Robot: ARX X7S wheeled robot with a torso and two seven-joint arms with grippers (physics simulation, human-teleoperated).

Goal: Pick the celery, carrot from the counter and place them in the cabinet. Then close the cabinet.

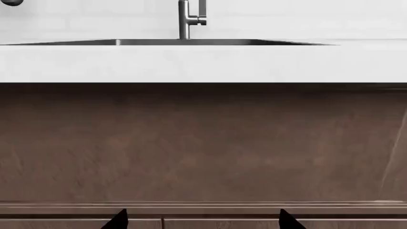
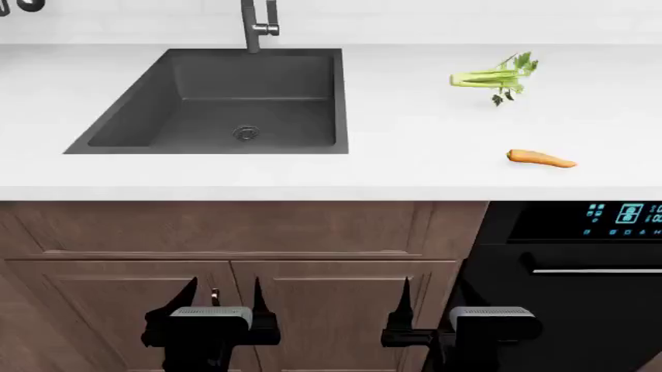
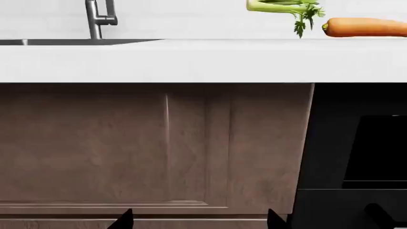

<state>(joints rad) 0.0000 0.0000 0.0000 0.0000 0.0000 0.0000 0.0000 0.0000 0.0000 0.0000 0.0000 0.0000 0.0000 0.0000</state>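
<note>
While both the left gripper (image 2: 225, 298) and right gripper (image 2: 426, 298) hang open and empty below the counter (image 2: 414, 132), I judge the celery (image 2: 494, 77) light, crushable: grasp its stalks. Carrot (image 2: 540, 160) nearer, stiff, slippery: grasp mid-body.

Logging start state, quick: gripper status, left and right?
Left gripper: open, holding nothing.
Right gripper: open, holding nothing.

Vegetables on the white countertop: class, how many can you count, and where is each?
2. The pale green leafy celery lies right of the dark grey sink; the tapered orange carrot lies nearer the counter's front edge.
</note>
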